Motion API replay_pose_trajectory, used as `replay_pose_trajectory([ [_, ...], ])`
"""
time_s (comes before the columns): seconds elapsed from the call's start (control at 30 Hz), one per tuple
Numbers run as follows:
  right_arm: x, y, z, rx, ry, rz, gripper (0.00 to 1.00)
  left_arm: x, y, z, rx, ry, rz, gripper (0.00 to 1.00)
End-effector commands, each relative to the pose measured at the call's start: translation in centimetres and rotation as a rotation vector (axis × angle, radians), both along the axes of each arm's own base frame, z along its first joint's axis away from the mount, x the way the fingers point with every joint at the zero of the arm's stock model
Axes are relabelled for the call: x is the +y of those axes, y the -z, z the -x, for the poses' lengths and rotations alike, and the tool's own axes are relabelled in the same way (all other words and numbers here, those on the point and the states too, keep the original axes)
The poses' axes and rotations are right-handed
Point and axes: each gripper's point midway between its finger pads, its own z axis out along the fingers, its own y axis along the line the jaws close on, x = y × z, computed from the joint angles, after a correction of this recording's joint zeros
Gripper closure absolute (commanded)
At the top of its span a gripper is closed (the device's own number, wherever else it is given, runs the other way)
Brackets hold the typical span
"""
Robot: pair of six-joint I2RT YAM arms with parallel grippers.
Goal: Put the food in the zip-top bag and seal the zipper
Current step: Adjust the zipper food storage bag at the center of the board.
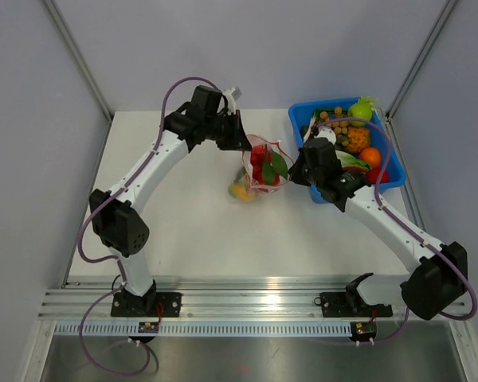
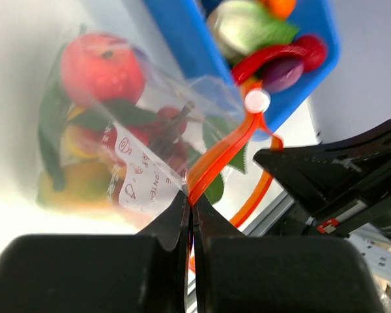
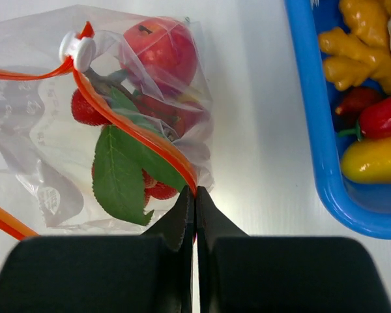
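Observation:
The clear zip-top bag [image 1: 259, 171] hangs between my two grippers at mid table. It holds a red apple [image 3: 161, 45], strawberries, green leaves [image 3: 120, 173] and yellow-orange pieces [image 2: 75, 182]. My left gripper [image 2: 190, 199] is shut on the red-orange zipper strip [image 2: 218, 160] at one end of the mouth. My right gripper [image 3: 195, 190] is shut on the zipper strip [image 3: 143, 140] at the other end. A white slider [image 3: 77, 47] sits on the strip; it also shows in the left wrist view [image 2: 257, 101].
A blue bin [image 1: 303, 119] at the back right holds more toy food: an orange [image 1: 370, 156], a green-yellow fruit [image 1: 362, 110], yellow ginger [image 3: 355, 49] and peppers [image 3: 378, 156]. The bin stands just right of my right gripper. Grey walls enclose the table.

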Motion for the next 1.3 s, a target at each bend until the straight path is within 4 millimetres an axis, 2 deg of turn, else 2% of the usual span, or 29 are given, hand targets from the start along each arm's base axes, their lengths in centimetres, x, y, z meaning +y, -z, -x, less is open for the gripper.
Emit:
replay_pose_trajectory([
  [0.0,-0.9,3.1,0.3,0.057,0.025,0.067,1.00,-0.5,4.1,0.8,0.087,0.040,-0.036,1.00],
  [0.13,-0.3,3.2,0.4,0.058,0.008,0.040,1.00,-0.3,4.3,1.4,0.074,0.039,-0.071,0.84],
  [0.17,-0.4,3.0,0.3,0.056,0.012,0.039,1.00,-0.2,3.6,1.6,0.043,0.044,-0.080,0.71],
  [0.27,-0.2,2.5,0.2,0.047,0.011,0.028,1.00,0.1,2.2,2.4,-0.018,0.032,-0.136,0.58],
  [0.3,-0.2,2.3,0.1,0.043,0.015,0.023,1.00,0.6,2.0,2.3,-0.039,0.007,-0.167,0.57],
  [0.4,-0.2,1.9,0.2,0.035,0.017,0.012,1.00,0.9,1.2,3.7,-0.081,-0.014,-0.207,0.57],
  [0.43,-0.2,1.8,0.3,0.033,0.016,0.009,1.00,0.7,1.9,4.3,-0.076,-0.009,-0.220,0.56],
  [0.53,-0.2,1.6,0.4,0.030,0.016,0.005,1.00,1.0,1.8,4.9,-0.091,-0.061,-0.226,0.50],
  [0.57,-0.3,1.6,0.3,0.028,0.019,0.003,1.00,1.1,2.8,5.2,-0.072,-0.073,-0.231,0.46],
  [0.6,-0.3,1.6,0.3,0.028,0.017,0.004,1.00,1.1,2.8,5.5,-0.077,-0.079,-0.221,0.44],
  [0.63,-0.3,1.5,0.3,0.026,0.019,0.002,1.00,0.6,2.9,5.4,-0.084,-0.083,-0.203,0.44],
  [0.67,-0.3,1.6,0.4,0.029,0.018,0.002,1.00,0.5,3.8,5.7,-0.071,-0.073,-0.205,0.44],
  [0.73,-0.3,1.6,0.3,0.026,0.018,0.001,1.00,-0.3,4.5,5.8,-0.067,-0.057,-0.197,0.44],
  [0.9,-0.1,1.6,0.3,0.029,0.015,-0.006,1.00,-0.8,7.6,5.5,-0.033,-0.056,-0.233,0.50],
  [1.03,0.0,1.5,0.6,0.028,0.007,-0.010,1.00,-1.9,8.1,5.4,-0.032,-0.028,-0.196,0.57],
  [1.17,0.2,1.2,0.5,0.023,0.001,-0.023,1.00,-2.6,7.7,5.1,-0.031,-0.013,-0.179,0.80],
  [1.2,0.3,1.1,0.4,0.022,-0.002,-0.025,1.00,-2.9,7.6,5.2,-0.027,0.006,-0.170,0.98],
  [1.27,0.4,1.0,0.2,0.020,-0.005,-0.021,1.00,-2.9,6.4,5.3,-0.031,0.012,-0.170,1.00],
])
